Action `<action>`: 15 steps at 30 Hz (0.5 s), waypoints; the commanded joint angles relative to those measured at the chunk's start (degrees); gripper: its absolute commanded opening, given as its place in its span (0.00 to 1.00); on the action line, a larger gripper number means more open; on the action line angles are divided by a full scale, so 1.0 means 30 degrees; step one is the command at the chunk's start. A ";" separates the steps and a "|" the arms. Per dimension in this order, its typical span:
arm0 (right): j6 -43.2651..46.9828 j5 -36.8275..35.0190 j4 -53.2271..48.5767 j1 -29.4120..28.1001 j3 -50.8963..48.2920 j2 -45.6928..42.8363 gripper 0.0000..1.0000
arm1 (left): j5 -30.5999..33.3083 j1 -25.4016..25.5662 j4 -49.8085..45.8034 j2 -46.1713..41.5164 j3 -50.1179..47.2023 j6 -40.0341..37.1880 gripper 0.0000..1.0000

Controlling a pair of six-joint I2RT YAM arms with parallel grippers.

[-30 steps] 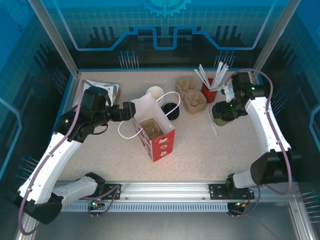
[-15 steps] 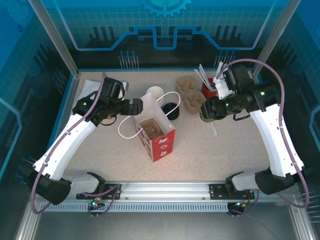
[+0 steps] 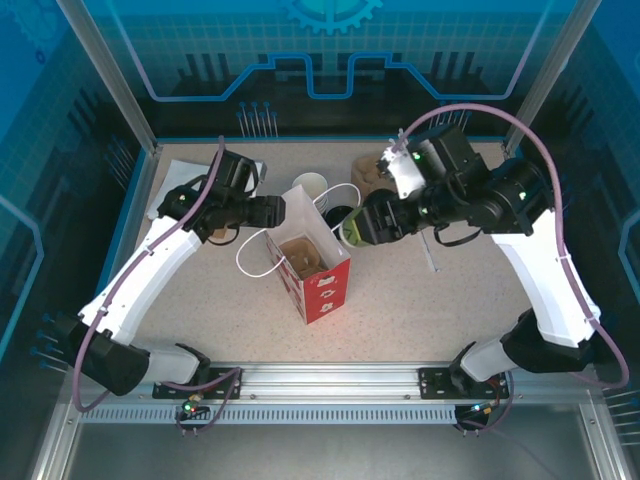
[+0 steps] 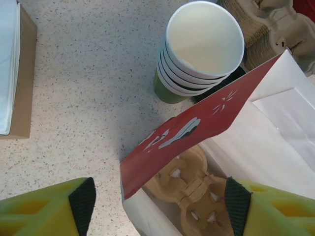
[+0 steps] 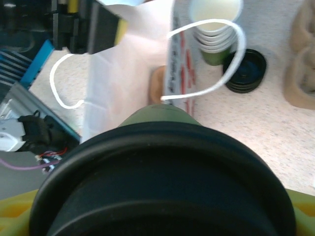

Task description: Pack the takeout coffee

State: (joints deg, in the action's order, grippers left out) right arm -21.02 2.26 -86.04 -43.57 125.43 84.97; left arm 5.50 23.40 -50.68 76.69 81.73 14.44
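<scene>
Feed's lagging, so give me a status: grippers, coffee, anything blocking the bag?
Left gripper, jaws open astride bag rim. Right gripper shut on takeout coffee, beside bag. Handle loop hangs on coffee's side.

Lid (image 5: 162, 206) on the takeout coffee (image 5: 152, 118) is matte black plastic, bag (image 4: 187, 130) smooth paper, tray (image 4: 189, 189) rough pulpy cardboard, tabletop (image 4: 88, 88) speckled.

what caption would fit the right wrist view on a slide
Right gripper holds the lidded takeout coffee near the open paper bag, with stacked cups and spare black lids beyond.
</scene>
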 commanded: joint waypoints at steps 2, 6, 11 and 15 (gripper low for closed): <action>-0.1140 0.0620 0.1600 -0.1663 0.0642 0.0509 0.80 | -0.0925 -0.0131 -0.0071 0.0132 0.0793 0.0031 0.63; -0.1439 0.0288 0.2404 -0.2732 0.0782 0.1351 0.80 | -0.1538 -0.0124 -0.0209 0.0047 0.0822 0.0422 0.55; -0.1637 -0.0214 0.2781 -0.3496 0.0904 0.2620 0.80 | -0.1945 -0.0138 -0.0239 -0.0358 0.0570 0.0869 0.43; -0.1648 -0.0899 0.2469 -0.3825 0.1017 0.3499 0.80 | -0.1922 -0.0128 -0.0305 -0.0708 0.0342 0.1089 0.40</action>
State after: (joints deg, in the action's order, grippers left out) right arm -24.97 1.63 -79.07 -53.80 126.89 94.17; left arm 1.39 23.40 -50.72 76.55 82.46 16.60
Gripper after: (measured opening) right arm 0.846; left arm 0.403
